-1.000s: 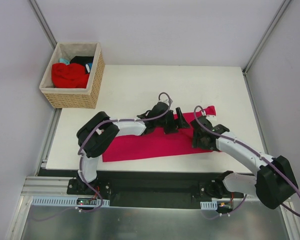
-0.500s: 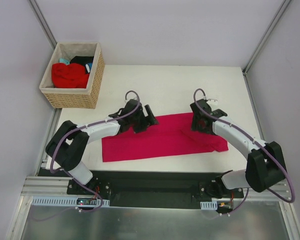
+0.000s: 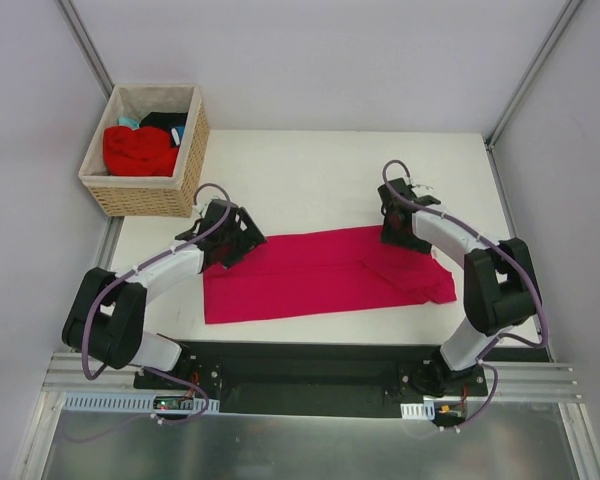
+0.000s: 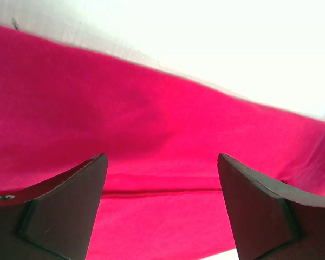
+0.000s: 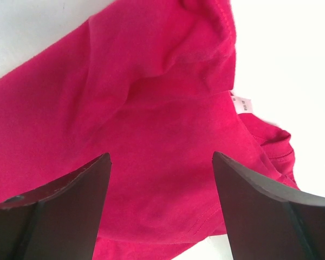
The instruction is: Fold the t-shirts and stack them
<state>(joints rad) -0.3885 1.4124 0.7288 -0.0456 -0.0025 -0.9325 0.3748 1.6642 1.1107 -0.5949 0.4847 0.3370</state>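
Toward the surface's (image 3: 330,170) near edge lies the crimson t-shirt (image 3: 320,275), folded into a long band. Both tools stand wide and empty, the left tool (image 3: 242,238) over its far-left corner and the right tool (image 3: 395,228) over its far-right end. The next fold likely calls for pinching those corners.

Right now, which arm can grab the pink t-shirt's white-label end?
Right. The open right gripper hangs near the white label; the left gripper is at the other end of the crimson-pink cloth t-shirt.
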